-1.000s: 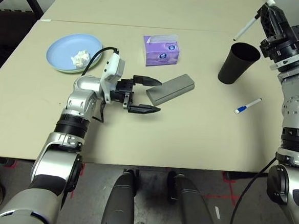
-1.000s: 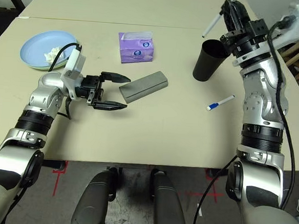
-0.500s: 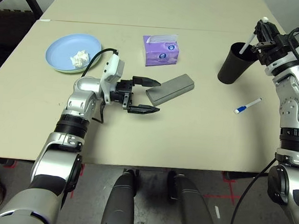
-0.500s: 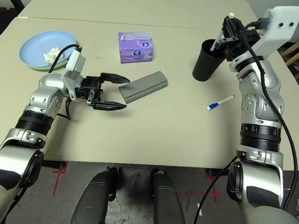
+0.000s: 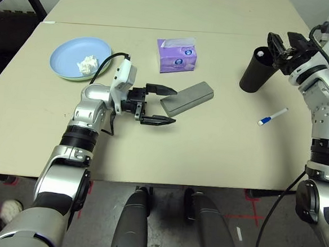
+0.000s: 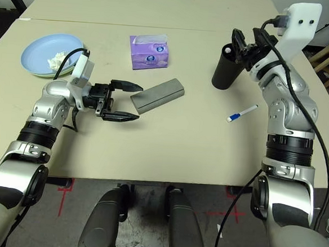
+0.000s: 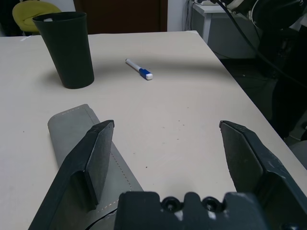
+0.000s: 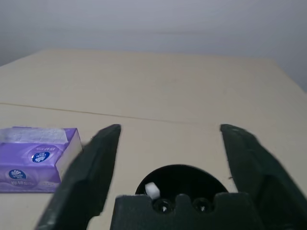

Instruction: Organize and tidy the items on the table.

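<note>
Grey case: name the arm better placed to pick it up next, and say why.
Left. The left gripper hovers open right beside the case, while the right gripper is open over the cup, far across the table.

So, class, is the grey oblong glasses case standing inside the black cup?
No: the grey oblong glasses case lies flat on the beige table, apart from the black cup.

second beige tabletop (image 5: pixel 178 8) | behind main table, edges touching | bare
</note>
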